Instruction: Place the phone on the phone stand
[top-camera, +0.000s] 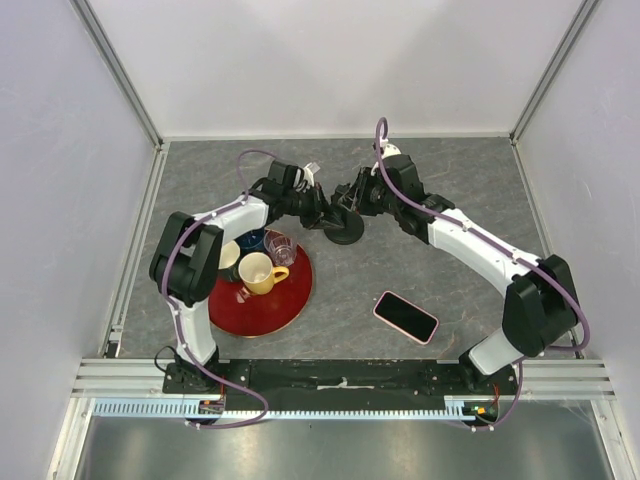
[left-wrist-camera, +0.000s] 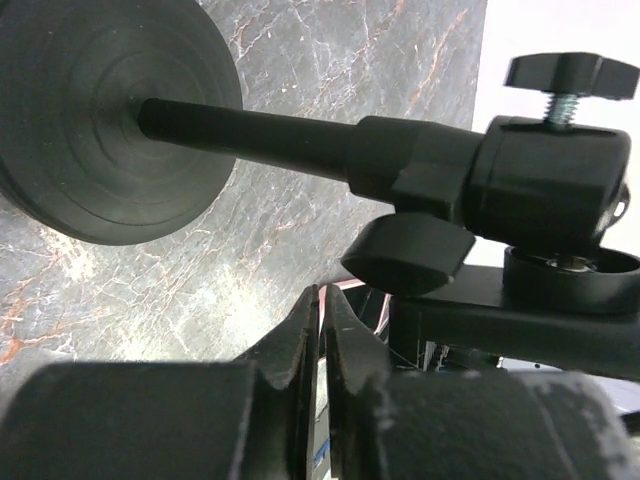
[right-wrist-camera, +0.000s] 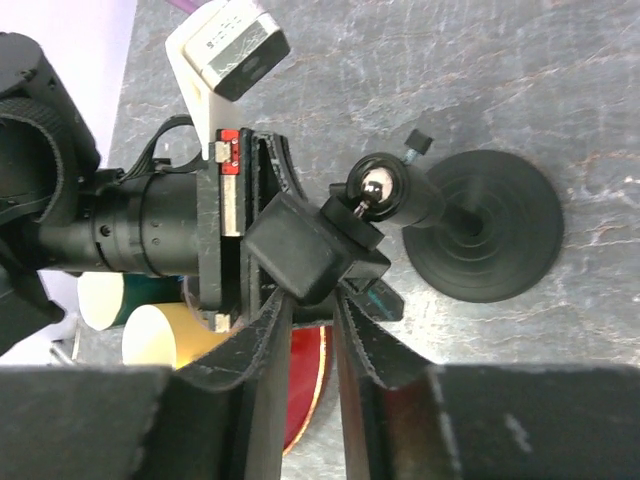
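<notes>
Overhead view of a grey marbled desk. The phone lies flat, dark screen up, on the near right part of the desk, well apart from both tools. Its long axis runs diagonally, far-left to near-right. The phone stand sits mid-desk, beyond the phone and to its left, with both tools close around its clamp head. The right arm is nearer the phone.

The left tool has its fingers almost together, with nothing seen between them. The right tool has its fingers a narrow way apart at the clamp head (whether they pinch it cannot be told).

A red tray on the left holds a yellow mug, a dark mug, a pale mug and a clear glass. Their contents cannot be made out.
</notes>
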